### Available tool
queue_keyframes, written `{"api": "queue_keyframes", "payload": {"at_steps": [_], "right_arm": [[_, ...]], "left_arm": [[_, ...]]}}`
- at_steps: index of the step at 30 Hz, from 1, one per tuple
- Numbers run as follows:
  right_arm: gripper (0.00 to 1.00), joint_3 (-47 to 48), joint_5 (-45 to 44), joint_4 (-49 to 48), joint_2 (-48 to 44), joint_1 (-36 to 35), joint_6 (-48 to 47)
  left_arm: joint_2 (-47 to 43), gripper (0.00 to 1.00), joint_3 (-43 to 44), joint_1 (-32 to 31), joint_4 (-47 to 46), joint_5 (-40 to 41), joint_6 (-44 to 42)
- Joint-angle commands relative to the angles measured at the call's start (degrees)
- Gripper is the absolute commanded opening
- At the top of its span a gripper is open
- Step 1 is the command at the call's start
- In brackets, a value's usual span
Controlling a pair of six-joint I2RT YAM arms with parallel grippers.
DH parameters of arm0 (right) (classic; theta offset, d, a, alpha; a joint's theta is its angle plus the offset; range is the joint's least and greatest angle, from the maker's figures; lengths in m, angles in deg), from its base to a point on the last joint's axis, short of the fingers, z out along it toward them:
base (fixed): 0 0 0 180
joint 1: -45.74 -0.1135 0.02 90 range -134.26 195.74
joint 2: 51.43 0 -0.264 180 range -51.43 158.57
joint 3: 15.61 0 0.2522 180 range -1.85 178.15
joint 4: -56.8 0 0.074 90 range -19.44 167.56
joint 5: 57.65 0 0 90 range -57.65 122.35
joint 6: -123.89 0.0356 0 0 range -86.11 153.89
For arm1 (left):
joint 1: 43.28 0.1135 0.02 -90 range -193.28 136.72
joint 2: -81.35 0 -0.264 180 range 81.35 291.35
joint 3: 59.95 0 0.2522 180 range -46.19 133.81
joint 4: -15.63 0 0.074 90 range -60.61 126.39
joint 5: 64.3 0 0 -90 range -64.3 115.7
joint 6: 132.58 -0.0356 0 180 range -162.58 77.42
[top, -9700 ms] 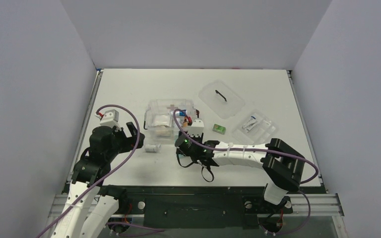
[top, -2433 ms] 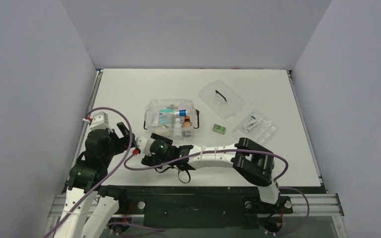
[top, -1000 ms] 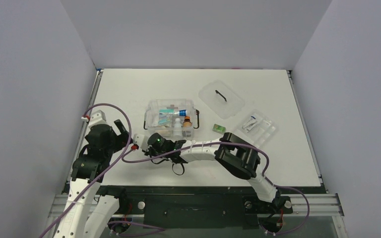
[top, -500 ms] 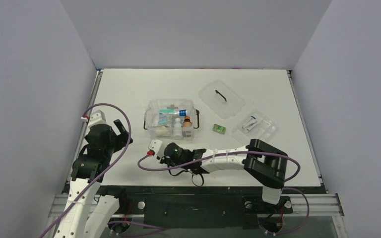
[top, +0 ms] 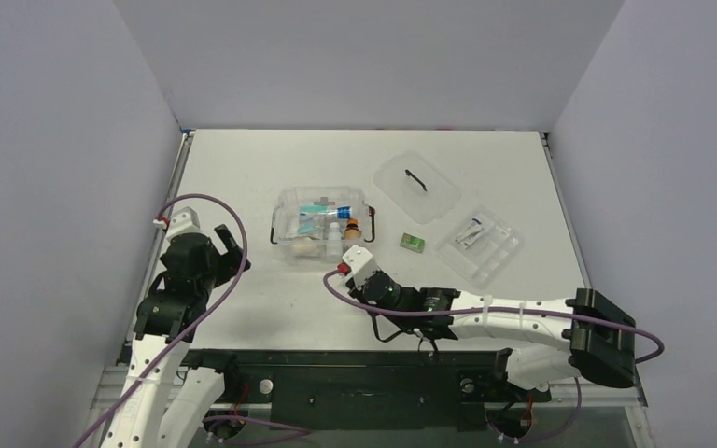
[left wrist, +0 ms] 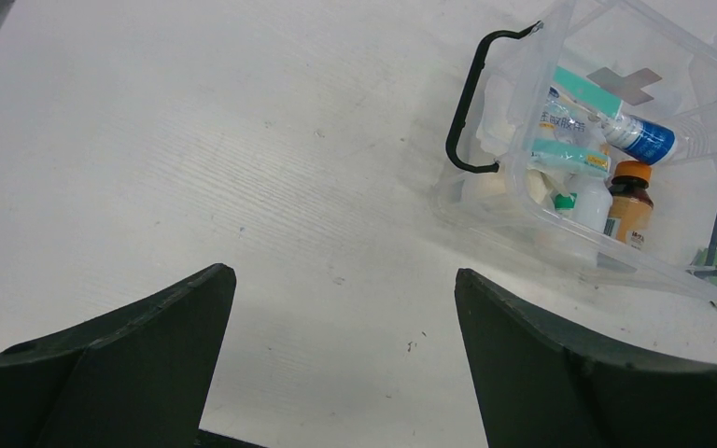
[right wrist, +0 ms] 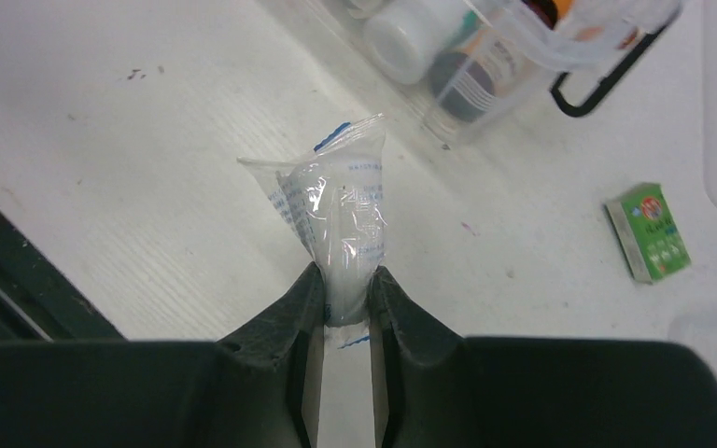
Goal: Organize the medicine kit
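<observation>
Overhead, the medicine kit (top: 285, 207) is sitting open near the middle of the table (top: 243, 159). Bare white surface is running behind it to the back wall and leftward to the side wall. To its right, the flat clear lid (top: 416, 187) and the shallow tray (top: 479, 245) are taking up the far right quarter. A small green box (top: 414, 242) is lying between the kit and the tray. The right arm (top: 495, 315) is stretching along the near edge, its wrist ending just in front of the kit's near right corner. The left arm (top: 182, 280) is standing well apart on the kit's left.

From the left wrist, the left gripper (left wrist: 338, 280) is hovering with its jaws spread wide and nothing between them. Bare tabletop is filling the gap. The kit's near wall is showing at upper right, with one black clip (left wrist: 471, 112) swung outward toward the gripper. An orange-capped bottle (left wrist: 630, 201) is crowding in among tubes and packets.

From the right wrist, the right gripper (right wrist: 345, 280) is pinching the lower end of a clear plastic bag (right wrist: 341, 215), which is standing up above the fingertips. Ahead, the kit's corner and its other clip (right wrist: 607, 79) are lying close by. The green box is sitting off to the right, apart from the bag. The table's dark near edge is cutting across the lower left.
</observation>
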Motion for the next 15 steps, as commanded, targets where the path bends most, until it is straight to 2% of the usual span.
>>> {"api": "queue_keyframes", "payload": {"at_steps": [1, 8, 15], "right_arm": [[0.02, -1.0, -8.2, 8.7, -6.5, 4.3, 6.7], [0.02, -3.5, -8.4, 17.0, -16.1, 16.6, 12.5], [0.01, -4.0, -8.8, 22.5, -18.0, 27.5, 17.7]], "left_arm": [[0.0, 0.87, 1.5, 0.3, -1.0, -0.9, 0.0], [0.1, 0.87, 1.5, 0.2, -1.1, -1.2, -0.1], [0.1, 0.87, 1.5, -0.1, -1.2, -1.4, -0.1]]}}
